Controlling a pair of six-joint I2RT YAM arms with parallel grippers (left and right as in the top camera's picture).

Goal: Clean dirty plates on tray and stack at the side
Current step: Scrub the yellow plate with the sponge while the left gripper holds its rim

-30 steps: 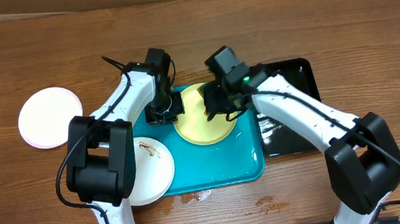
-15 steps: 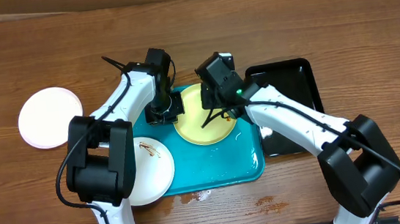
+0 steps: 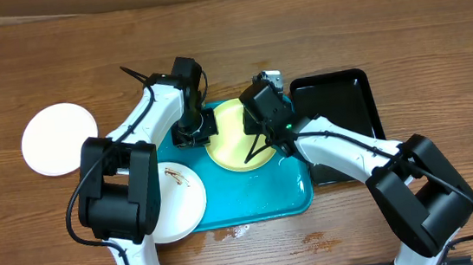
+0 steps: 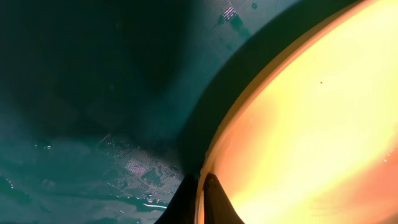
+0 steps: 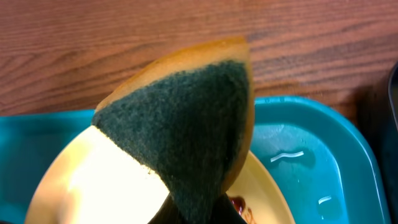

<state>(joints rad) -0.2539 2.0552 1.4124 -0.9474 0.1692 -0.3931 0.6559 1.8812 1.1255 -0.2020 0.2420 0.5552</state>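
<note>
The pale yellow-green plate (image 3: pixel 230 140) lies at the far end of the turquoise tray (image 3: pixel 260 195). My left gripper (image 3: pixel 195 135) is shut on the plate's left rim; in the left wrist view its fingertips (image 4: pixel 200 200) pinch the rim of the plate (image 4: pixel 311 118). My right gripper (image 3: pixel 266 95) is shut on a sponge (image 5: pixel 186 118) with a dark green scrub face, held over the plate's far right part (image 5: pixel 74 180). A dark red-brown smear (image 5: pixel 236 204) sits on the plate beside the sponge. A smeared white plate (image 3: pixel 173 201) overlaps the tray's left edge. A clean white plate (image 3: pixel 59 138) lies on the table at the left.
A glossy black tray (image 3: pixel 342 96) stands right of the turquoise tray, under my right arm. Water streaks lie on the turquoise tray floor (image 5: pixel 311 155). Wet spots mark the wooden table (image 3: pixel 321 243) near the front edge.
My right gripper has turned and shifted toward the plate's right rim with the sponge. The left gripper has kept its hold on the plate's rim.
</note>
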